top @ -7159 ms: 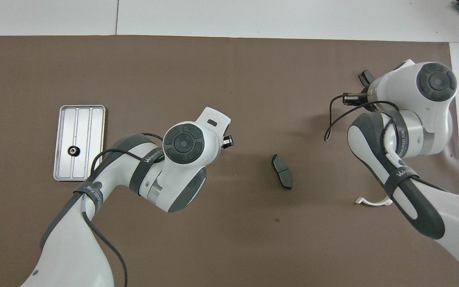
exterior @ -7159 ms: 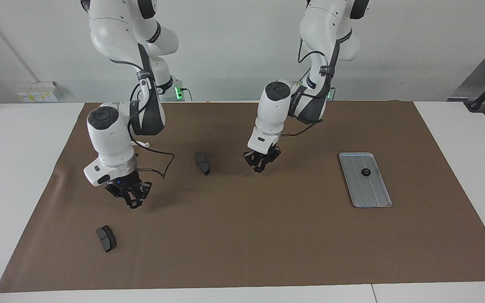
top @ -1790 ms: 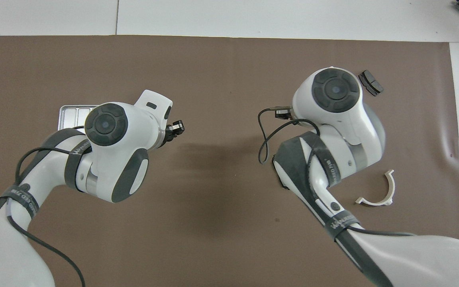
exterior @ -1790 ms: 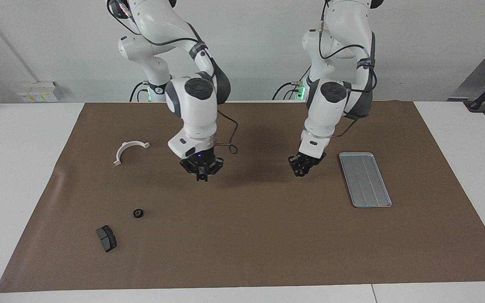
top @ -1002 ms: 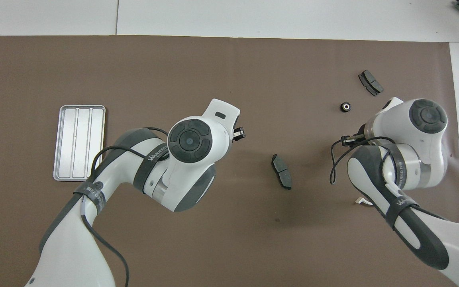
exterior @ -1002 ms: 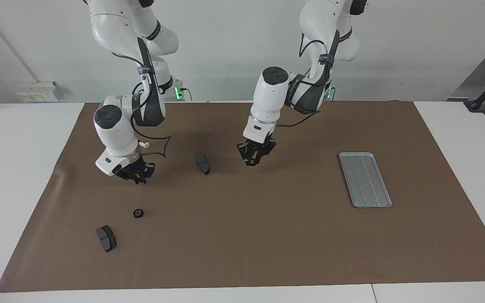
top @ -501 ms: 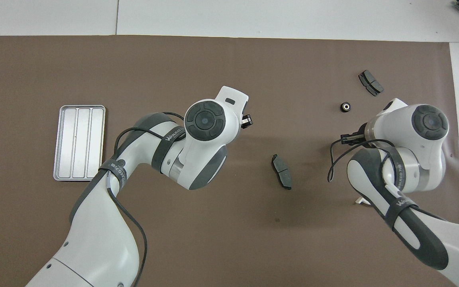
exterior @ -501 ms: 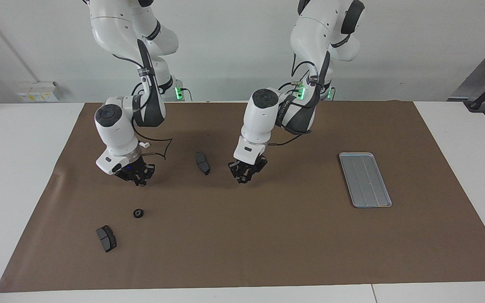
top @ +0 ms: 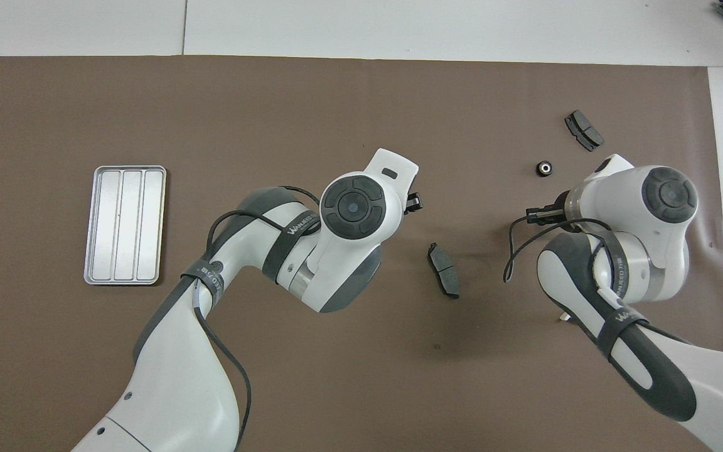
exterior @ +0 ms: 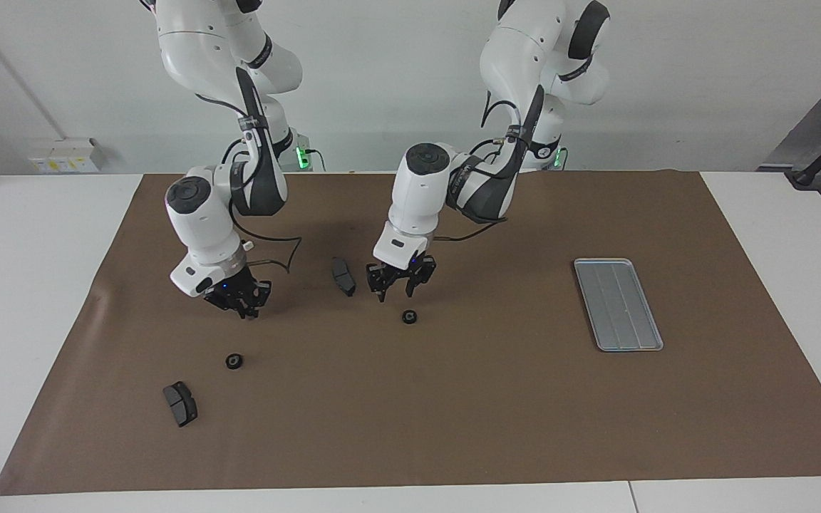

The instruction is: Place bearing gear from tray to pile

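Note:
The silver-grey tray (exterior: 617, 304) lies empty toward the left arm's end of the table; it also shows in the overhead view (top: 124, 224). One small black bearing gear (exterior: 409, 316) lies on the brown mat just below my left gripper (exterior: 396, 291), which is open and empty a little above the mat. The left arm hides this gear in the overhead view. A second gear (exterior: 234, 361) lies toward the right arm's end and also shows in the overhead view (top: 544, 167). My right gripper (exterior: 242, 306) hangs low over the mat near that second gear.
A dark brake pad (exterior: 343, 276) lies beside the left gripper, toward the right arm's end. Another brake pad (exterior: 179, 403) lies farther from the robots than the second gear. A white curved part (exterior: 246, 244) is mostly hidden by the right arm.
My left gripper has moved toward the right arm's end and opened. A gear now lies on the mat below it. The right gripper has moved across and down toward the mat.

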Motion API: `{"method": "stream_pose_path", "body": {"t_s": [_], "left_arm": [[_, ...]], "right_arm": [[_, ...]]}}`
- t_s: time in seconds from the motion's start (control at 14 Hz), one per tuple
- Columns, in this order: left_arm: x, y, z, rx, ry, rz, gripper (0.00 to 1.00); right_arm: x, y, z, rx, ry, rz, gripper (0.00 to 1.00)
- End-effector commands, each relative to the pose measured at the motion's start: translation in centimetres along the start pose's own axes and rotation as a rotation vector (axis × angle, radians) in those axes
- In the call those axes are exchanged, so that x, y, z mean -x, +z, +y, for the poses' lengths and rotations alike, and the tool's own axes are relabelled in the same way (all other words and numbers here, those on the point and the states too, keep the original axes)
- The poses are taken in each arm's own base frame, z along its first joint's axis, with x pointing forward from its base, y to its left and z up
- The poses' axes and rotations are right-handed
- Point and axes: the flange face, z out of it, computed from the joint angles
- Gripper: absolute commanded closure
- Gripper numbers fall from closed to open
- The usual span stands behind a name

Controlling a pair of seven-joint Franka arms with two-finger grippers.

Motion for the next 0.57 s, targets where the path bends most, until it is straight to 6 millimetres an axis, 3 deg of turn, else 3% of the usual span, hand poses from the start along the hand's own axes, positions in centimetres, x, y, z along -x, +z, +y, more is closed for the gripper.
{"method": "stream_pose_path", "body": {"t_s": [0.0, 0.07, 0.14, 0.29, 0.36, 0.43, 0.5], "left_arm": [[-1.5, -1.0, -0.9, -0.040, -0.024, -0.006, 0.11], [-2.5, -2.0, -1.4, -0.042, -0.034, 0.002, 0.09], [-4.9, -4.7, -3.3, -0.036, -0.067, 0.025, 0.09], [-7.9, -8.7, -6.9, -0.073, -0.059, 0.009, 0.08], [-9.0, -10.5, -8.9, -0.099, -0.022, -0.014, 0.07], [-10.3, -12.3, -11.2, -0.117, 0.007, -0.028, 0.06], [-11.5, -13.7, -13.2, -0.128, 0.028, -0.034, 0.05]], "right_arm": [[-0.9, 1.3, -1.0, -0.015, 0.033, 0.038, 1.00], [-1.2, 1.4, -1.5, -0.017, 0.030, 0.042, 1.00], [-1.7, 1.3, -1.7, -0.017, 0.041, 0.050, 1.00], [-2.0, 1.3, -1.7, -0.018, 0.048, 0.056, 1.00], [-2.0, 1.3, -1.7, -0.018, 0.047, 0.056, 0.85], [-1.9, 1.3, -1.7, -0.018, 0.048, 0.048, 0.07], [-1.9, 1.1, -1.7, -0.018, 0.050, 0.050, 0.00]]}}
